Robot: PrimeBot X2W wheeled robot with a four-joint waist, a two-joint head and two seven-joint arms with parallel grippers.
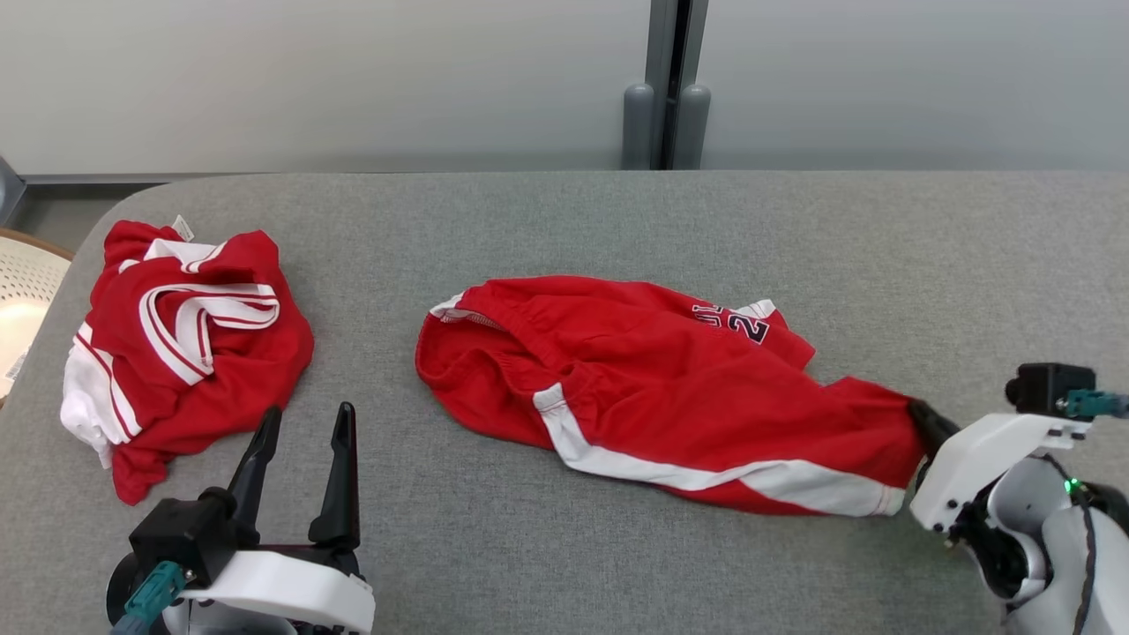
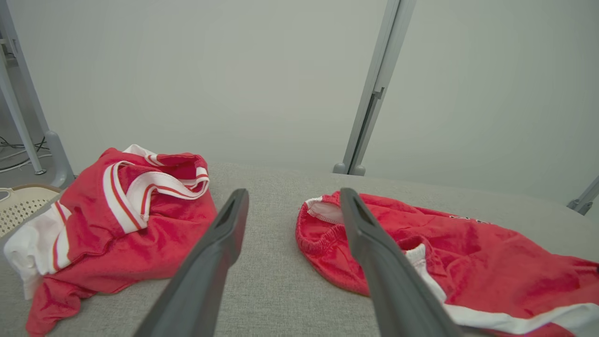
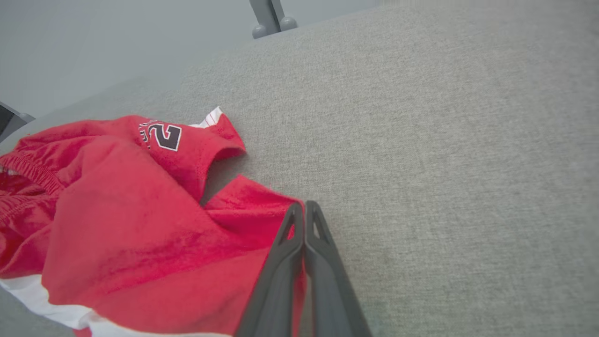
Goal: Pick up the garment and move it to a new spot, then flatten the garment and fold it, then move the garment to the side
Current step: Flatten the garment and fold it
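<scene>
The garment (image 1: pixel 670 388), red shorts with a white side stripe and a dark number print, lies crumpled on the middle of the grey table (image 1: pixel 617 220). My right gripper (image 1: pixel 922 414) is at its right end, fingers shut on the hem of a leg. In the right wrist view the shut right gripper (image 3: pixel 304 208) pinches the red cloth (image 3: pixel 117 210), which shows between the fingers. My left gripper (image 1: pixel 304 423) stands open near the front left, holding nothing. In the left wrist view the left gripper (image 2: pixel 292 196) points at bare table just left of the shorts' waistband (image 2: pixel 468 252).
A second red and white garment, a crumpled jersey (image 1: pixel 185 353), lies at the table's left end, also seen as the jersey (image 2: pixel 126 220) left of my open fingers. A pale basket (image 1: pixel 22 273) sits beyond the left edge. A grey post (image 1: pixel 666 88) stands behind.
</scene>
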